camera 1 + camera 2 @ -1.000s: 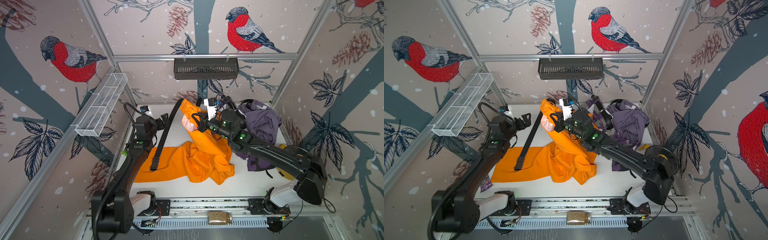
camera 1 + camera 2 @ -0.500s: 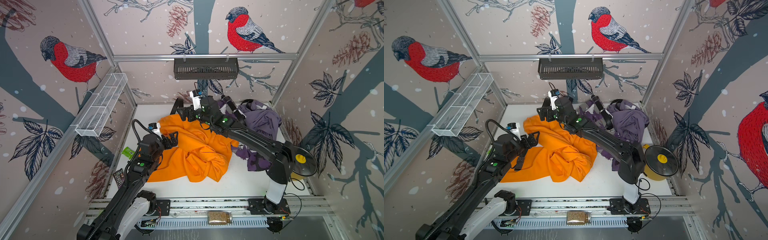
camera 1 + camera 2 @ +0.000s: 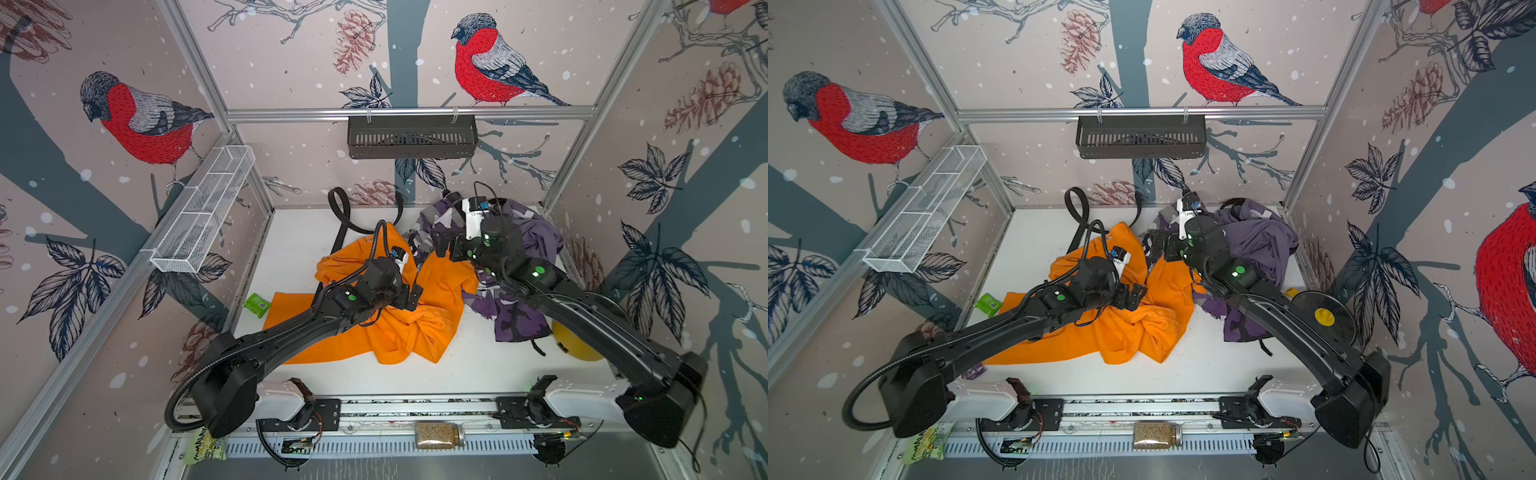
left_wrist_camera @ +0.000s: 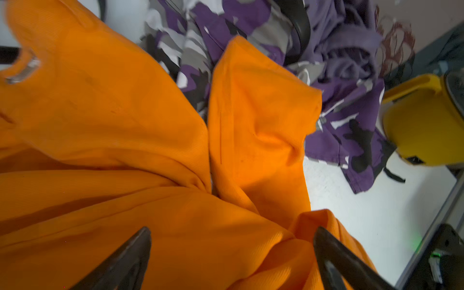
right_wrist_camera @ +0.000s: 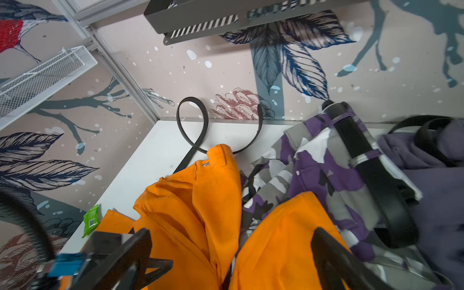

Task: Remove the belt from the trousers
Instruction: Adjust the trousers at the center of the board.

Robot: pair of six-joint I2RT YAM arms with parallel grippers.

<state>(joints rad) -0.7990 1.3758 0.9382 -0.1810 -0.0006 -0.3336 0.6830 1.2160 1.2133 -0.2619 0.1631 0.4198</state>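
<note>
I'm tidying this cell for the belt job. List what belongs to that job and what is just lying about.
Job: black belt, orange trousers, left hand, right hand.

Lying about: purple camouflage trousers, green packet, yellow object, jar, black wall basket, white wire basket.

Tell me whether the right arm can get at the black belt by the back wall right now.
Probably yes. The right end effector is open, and the belt loops uncovered against the back wall, just past the orange trousers.
</note>
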